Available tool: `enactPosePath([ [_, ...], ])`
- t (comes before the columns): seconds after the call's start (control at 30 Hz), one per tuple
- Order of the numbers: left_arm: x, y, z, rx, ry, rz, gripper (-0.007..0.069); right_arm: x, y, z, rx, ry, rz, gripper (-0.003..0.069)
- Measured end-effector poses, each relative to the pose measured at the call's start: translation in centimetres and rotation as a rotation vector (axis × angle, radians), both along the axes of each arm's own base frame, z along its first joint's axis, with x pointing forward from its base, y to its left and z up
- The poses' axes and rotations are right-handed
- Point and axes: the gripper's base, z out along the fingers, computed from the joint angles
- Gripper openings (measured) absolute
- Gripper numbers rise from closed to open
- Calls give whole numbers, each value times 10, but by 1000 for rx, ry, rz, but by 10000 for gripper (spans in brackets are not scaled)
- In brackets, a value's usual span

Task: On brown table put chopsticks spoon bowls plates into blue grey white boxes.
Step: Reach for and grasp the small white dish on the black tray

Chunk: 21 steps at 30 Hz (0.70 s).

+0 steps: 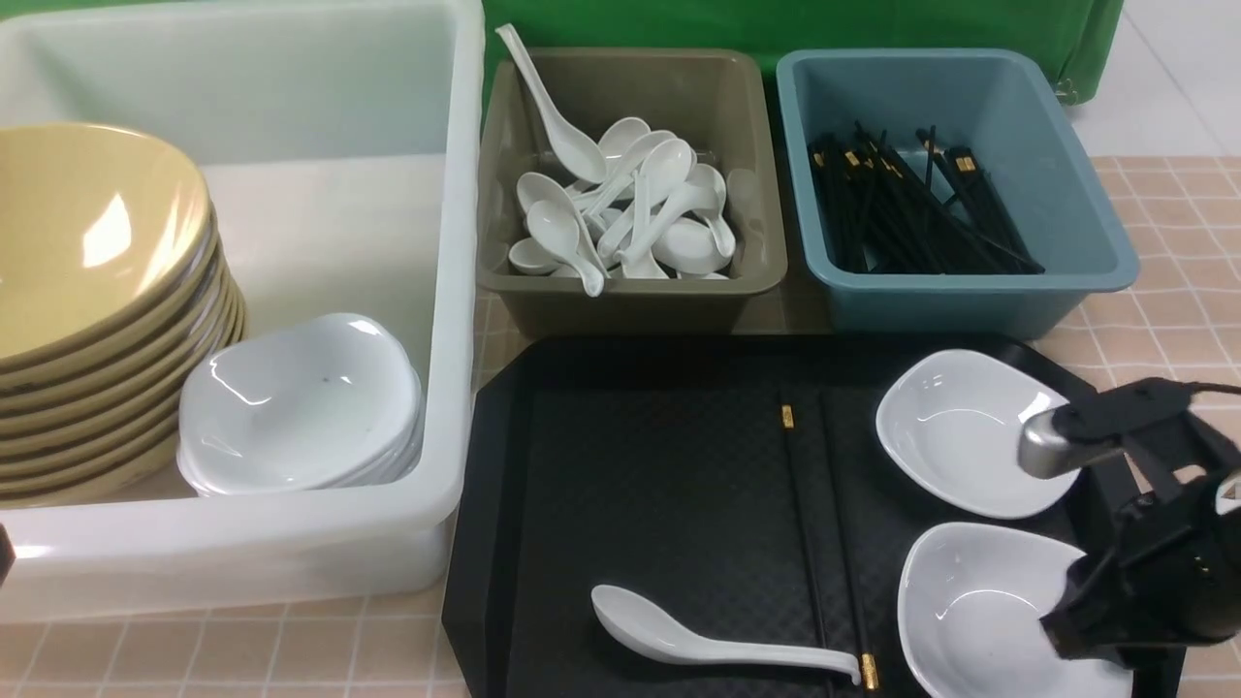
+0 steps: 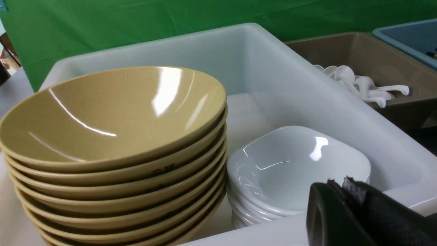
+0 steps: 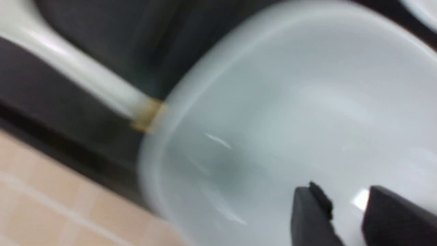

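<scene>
Right pincer (image 3: pixel 351 208) is spread, nothing pinched, and poised over the small glossy white rounded-square plate (image 1: pixel 970 611) directly beneath it on the black octagonal tray (image 1: pixel 659 465). It is likely lined up for a rim grab. Left pincer (image 2: pixel 339 182) is pressed together and empty, next to the translucent white tub (image 2: pixel 307 95).

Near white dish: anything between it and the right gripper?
Nothing visible: the right gripper hovers over the near white dish, jaws apart. The spoon and chopsticks lie beside it, robot's left, not between.
</scene>
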Motion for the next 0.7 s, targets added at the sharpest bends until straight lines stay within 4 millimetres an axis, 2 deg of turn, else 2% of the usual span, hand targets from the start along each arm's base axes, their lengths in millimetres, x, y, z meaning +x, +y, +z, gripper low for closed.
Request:
enactPosePath([
  [0.03,0,0,0,0,0,0,6,3,-2,0,-14,-26,-28,384],
  [0.17,0,0,0,0,0,0,6,12,-3,2,-20,-122,-37,470],
  [0.33,0,0,0,0,1,0,6,19,-3,-4,-41,-144,-24,490],
  [0.43,0,0,0,0,2,0,7,23,-2,-18,-52,-92,-32,491],
  [0.53,0,0,0,0,2,0,7,25,0,-26,-47,-40,-36,428],
  [0.6,0,0,0,0,2,0,7,27,2,-20,-36,-30,-22,336],
  [0.67,0,0,0,3,2,1,7,29,4,-10,-31,-35,2,203],
  [0.7,0,0,0,6,2,2,7,28,5,-4,-27,-30,9,170],
])
